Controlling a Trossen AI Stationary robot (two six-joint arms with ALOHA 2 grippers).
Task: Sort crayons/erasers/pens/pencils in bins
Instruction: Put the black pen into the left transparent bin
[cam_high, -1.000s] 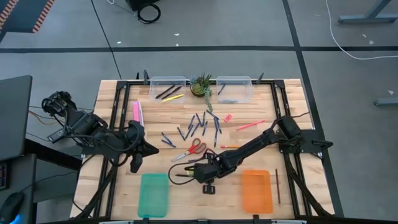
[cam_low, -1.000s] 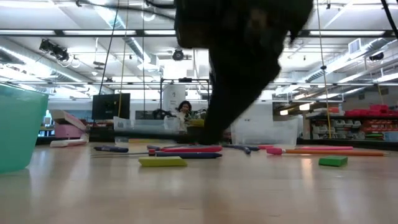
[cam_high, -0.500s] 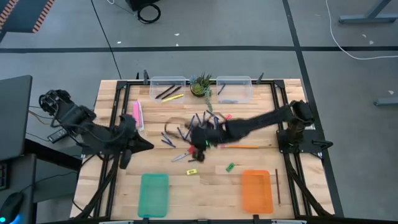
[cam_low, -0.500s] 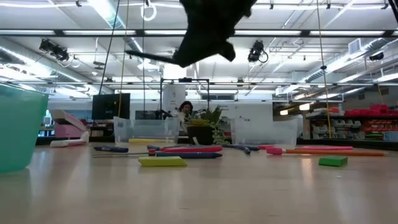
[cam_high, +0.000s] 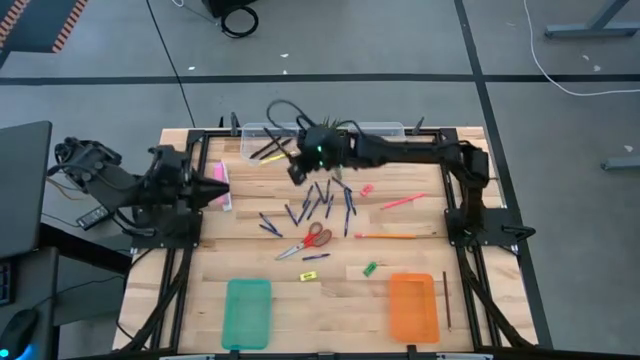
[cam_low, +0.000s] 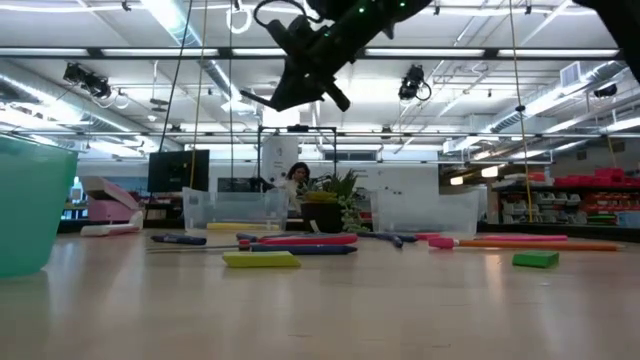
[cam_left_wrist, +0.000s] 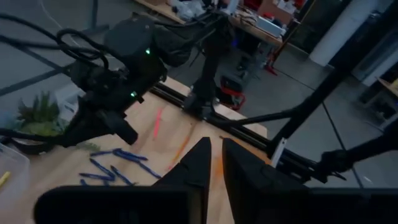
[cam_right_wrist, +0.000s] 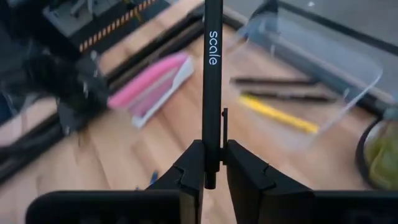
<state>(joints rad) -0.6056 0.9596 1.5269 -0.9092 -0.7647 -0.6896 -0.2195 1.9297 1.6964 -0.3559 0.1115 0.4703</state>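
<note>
Wooden table (cam_high: 200, 300), framed by black rails.

Right arm: stretched from its post at the table's right edge across the far half. Right gripper (cam_high: 297, 170) raised off the table, just in front of the left clear bin (cam_high: 262, 130) and beyond the cluster of blue pens (cam_high: 325, 200). In the right wrist view, fingers (cam_right_wrist: 186, 171) pinching a black pen (cam_right_wrist: 212, 74) near its lower end; pen marked "scale", its free end toward that bin.

Left arm: moving at the table's left edge. Left gripper (cam_high: 218, 193) just beside the long pink box (cam_high: 221, 180). In the left wrist view, fingers (cam_left_wrist: 199, 162) parted by a narrow gap, nothing between them.

2 flat trays at the near edge: teal tray (cam_high: 248, 312) to the left, orange tray (cam_high: 413, 307) to the right.

2 clear bins at the far edge, potted plant (cam_high: 325, 135) between them. Left bin holding dark pencils (cam_right_wrist: 273, 81) and 1 yellow pencil (cam_right_wrist: 280, 114). Right clear bin (cam_high: 378, 130) holding a few dark items, kind not clear.

Red-handled scissors (cam_high: 308, 243) mid-table, just near the blue pens. Pink marker (cam_high: 402, 201) and orange pencil (cam_high: 385, 236) to the right of the pens. 1 dark pencil (cam_high: 447, 300) beside the orange tray.

Erasers loose on the wood: green eraser (cam_high: 370, 268), yellow eraser (cam_high: 309, 275), pink eraser (cam_high: 367, 188), all outside the trays.
</note>
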